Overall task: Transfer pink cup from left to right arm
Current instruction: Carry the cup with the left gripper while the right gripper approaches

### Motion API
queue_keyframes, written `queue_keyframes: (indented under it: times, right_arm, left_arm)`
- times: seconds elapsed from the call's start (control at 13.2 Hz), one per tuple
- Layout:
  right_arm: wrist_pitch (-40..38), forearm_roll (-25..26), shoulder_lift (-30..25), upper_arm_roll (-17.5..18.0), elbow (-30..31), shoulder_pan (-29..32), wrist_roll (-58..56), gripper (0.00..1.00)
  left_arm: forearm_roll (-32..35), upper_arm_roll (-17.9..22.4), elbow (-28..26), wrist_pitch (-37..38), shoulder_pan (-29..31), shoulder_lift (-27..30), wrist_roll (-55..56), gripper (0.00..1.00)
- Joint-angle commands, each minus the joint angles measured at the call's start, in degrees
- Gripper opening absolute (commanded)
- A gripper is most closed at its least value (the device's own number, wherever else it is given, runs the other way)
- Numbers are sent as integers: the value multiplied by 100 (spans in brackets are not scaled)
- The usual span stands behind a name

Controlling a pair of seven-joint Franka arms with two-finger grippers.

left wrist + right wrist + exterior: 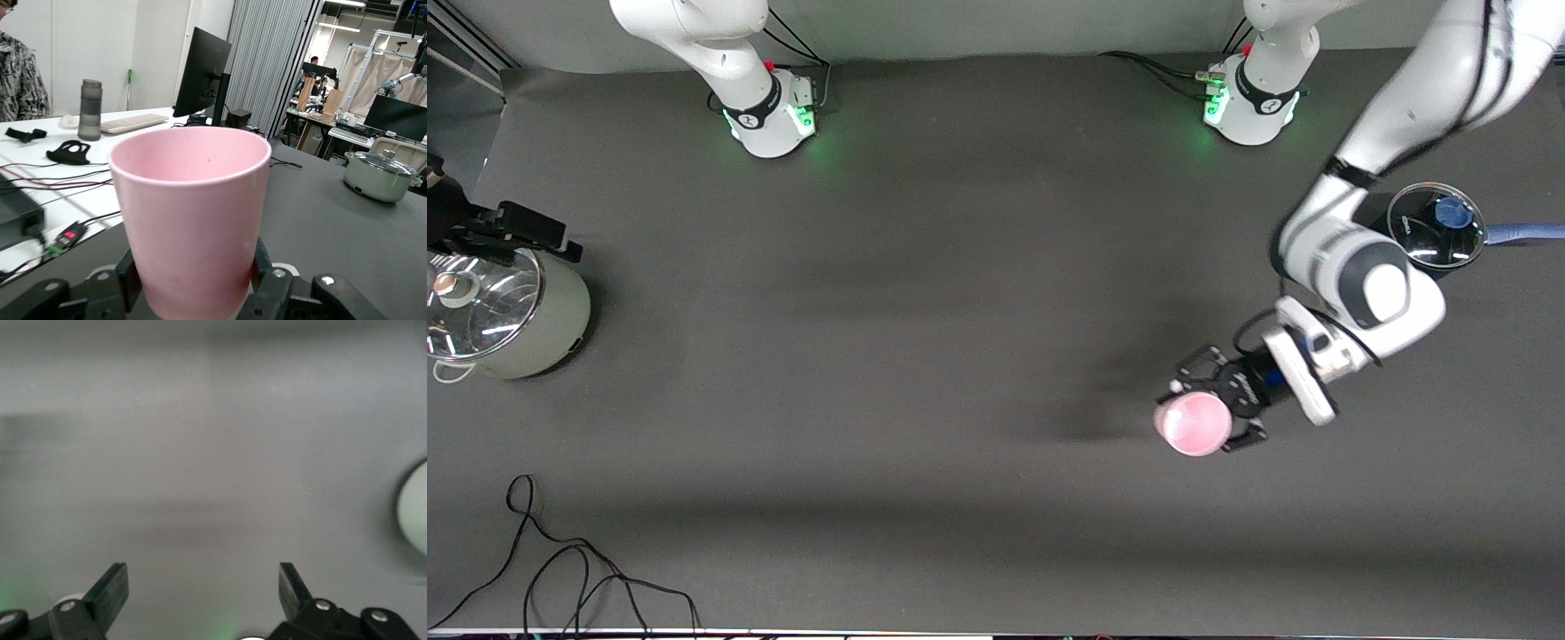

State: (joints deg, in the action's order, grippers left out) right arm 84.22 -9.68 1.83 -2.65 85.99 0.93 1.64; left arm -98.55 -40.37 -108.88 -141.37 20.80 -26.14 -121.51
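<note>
Over bare table [925, 293], left gripper [1221, 402] clamps pink cup [1192, 424]; right gripper [203, 590] spread wide.

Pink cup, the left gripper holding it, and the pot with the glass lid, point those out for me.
pink cup [190, 220]: left wrist view, its side wall.
left gripper [1218, 411]: front view, midway between its fingertips, shut on the cup.
pot [560, 324]: front view, its pale outer wall.
</note>
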Motion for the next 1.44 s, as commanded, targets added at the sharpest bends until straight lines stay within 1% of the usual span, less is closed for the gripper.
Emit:
queue_keyframes:
  times: [0.0, 0.08, 0.23, 0.38, 0.45, 0.53, 0.6, 0.83, 1.13, 1.36]
  right_arm:
    - [-64, -201, 141, 89, -354, -381, 1210, 100]
    - [-64, -201, 298, 89, -555, -679, 1816, 100]
    - [-38, -192, 693, 89, -960, -1189, 3221, 100]
    - [-2, -201, 1115, 89, -1407, -1559, 4357, 100]
    - [-2, -192, 1326, 89, -1680, -1822, 4788, 100]
    - [15, -183, 1520, 89, -1909, -2025, 5315, 100]
    - [59, -201, 1678, 98, -2094, -2149, 5859, 99]
    - [689, -201, 1812, 98, -2210, -2649, 7153, 99]
    - [1437, -201, 1934, 98, -2218, -3414, 8016, 99]
    - [1842, -201, 2154, 124, -2218, -3722, 8150, 99]
  left_arm:
    - [-673, -855, -388, -775, 64, 452, -460, 31]
    - [-770, -1224, -380, -1109, 64, 452, -470, 31]
    - [-885, -1788, -327, -1690, 38, 452, -470, 31]
    - [-920, -2219, -283, -2042, 11, 452, -470, 31]
    - [-964, -2317, -144, -2252, -84, 408, -470, 31]
    - [-965, -2309, -3, -2429, -303, 356, -461, 31]
    - [-982, -2283, 77, -2456, -383, 338, -461, 31]
    - [-1000, -2274, 191, -2509, -454, 232, -461, 31]
    - [-1000, -2274, 271, -2597, -498, 179, -461, 32]
    - [-991, -2265, 271, -2597, -490, 162, -461, 32]
